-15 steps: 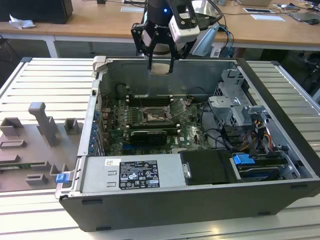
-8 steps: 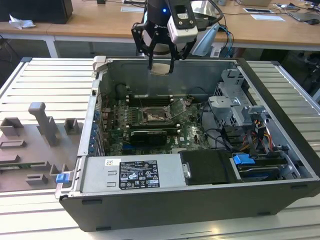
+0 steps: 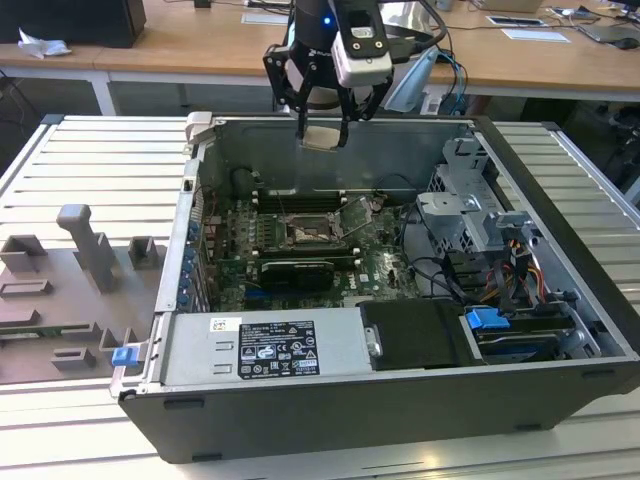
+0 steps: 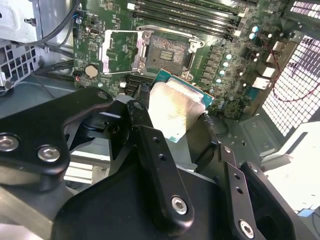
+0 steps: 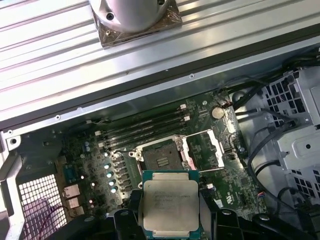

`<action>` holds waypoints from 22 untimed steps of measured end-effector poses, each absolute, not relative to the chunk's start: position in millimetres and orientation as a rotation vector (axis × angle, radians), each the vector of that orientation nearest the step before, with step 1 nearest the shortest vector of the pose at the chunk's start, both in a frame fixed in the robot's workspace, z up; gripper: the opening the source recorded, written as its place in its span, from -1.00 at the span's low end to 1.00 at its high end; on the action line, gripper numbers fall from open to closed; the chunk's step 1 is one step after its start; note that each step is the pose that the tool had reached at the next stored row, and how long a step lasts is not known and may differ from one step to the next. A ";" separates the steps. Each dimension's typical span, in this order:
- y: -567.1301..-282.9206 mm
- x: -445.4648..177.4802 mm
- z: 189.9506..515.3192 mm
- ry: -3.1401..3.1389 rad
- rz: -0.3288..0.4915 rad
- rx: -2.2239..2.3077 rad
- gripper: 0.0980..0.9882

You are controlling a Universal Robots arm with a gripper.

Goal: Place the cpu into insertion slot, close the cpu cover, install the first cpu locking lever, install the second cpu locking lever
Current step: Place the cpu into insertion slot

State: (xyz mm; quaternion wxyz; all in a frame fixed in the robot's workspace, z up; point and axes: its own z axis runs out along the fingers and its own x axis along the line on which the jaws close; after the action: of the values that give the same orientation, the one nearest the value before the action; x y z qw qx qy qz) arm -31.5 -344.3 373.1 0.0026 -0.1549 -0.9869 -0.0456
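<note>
Well, in the exterior view your gripper [image 3: 321, 138] clamps the cpu [image 3: 322, 134] at twelve o'clock of the empty slot [image 3: 305, 232], cover [image 5: 188, 152] open.

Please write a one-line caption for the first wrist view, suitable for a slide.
Gripper holding the cpu above the uncovered insertion slot, with the cpu cover open beside it.

cpu [image 5: 170, 205]: one is being counted.
insertion slot [image 5: 161, 159]: one is being counted.
cpu cover [image 5: 219, 150]: one is being counted.
gripper [image 3: 322, 138]: one is being counted.
coin cell [image 5: 217, 112]: one is being counted.
computer case [image 3: 400, 420]: one is being counted.
</note>
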 end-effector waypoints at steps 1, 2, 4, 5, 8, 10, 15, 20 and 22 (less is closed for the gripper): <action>-344.3 -31.5 373.1 -3.094 -0.143 -0.497 -0.01; -344.3 -31.6 373.1 -3.093 -0.143 -0.504 -0.01; -344.3 -31.5 373.1 -3.091 -0.143 -0.518 -0.01; -344.3 -31.5 373.1 -3.090 -0.143 -0.528 -0.01; -344.3 -31.5 373.0 -3.086 -0.143 -0.552 -0.01; -344.3 -31.5 373.0 -3.084 -0.143 -0.566 -0.01; -344.3 -31.6 372.8 -3.074 -0.143 -0.626 -0.01; -344.3 -31.7 371.8 -3.055 -0.143 -0.727 -0.01; -344.3 -31.7 371.5 -3.051 -0.143 -0.745 -0.01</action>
State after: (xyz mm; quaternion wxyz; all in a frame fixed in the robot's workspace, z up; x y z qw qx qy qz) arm -31.7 -344.3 371.5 -0.0012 -0.2370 -0.9704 -0.0456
